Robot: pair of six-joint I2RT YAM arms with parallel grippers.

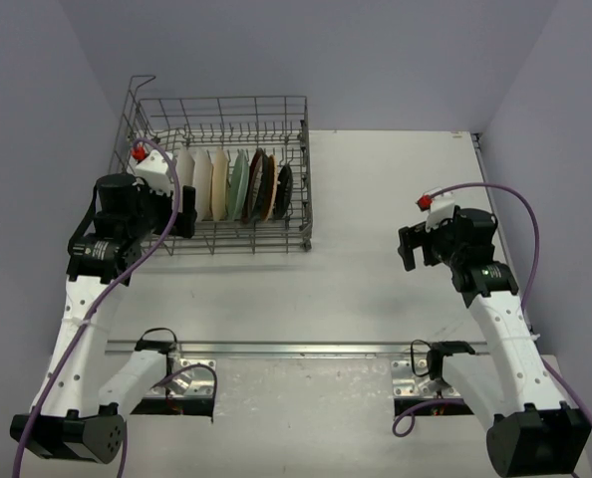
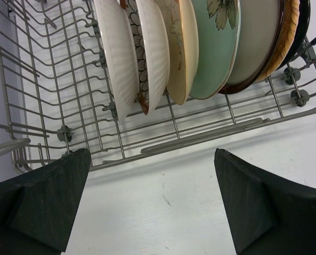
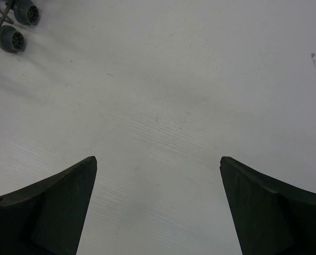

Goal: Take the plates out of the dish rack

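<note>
The grey wire dish rack (image 1: 221,108) stands at the back left of the table. Several plates (image 1: 234,186) stand on edge in it, cream ones on the left, then a pale green one, brown and black ones on the right. In the left wrist view the plates (image 2: 216,48) stand just past the rack's near rail (image 2: 200,137). My left gripper (image 1: 188,221) is open and empty at the rack's near left side, in front of the cream plates; it also shows in the left wrist view (image 2: 152,199). My right gripper (image 1: 408,249) is open and empty over bare table at the right.
A raised wire loop (image 1: 143,83) stands at the rack's back left corner. Two of the rack's round feet (image 3: 13,38) show at the top left of the right wrist view. Grey walls close the table at the back and sides. A metal rail (image 1: 306,349) crosses near the arm bases.
</note>
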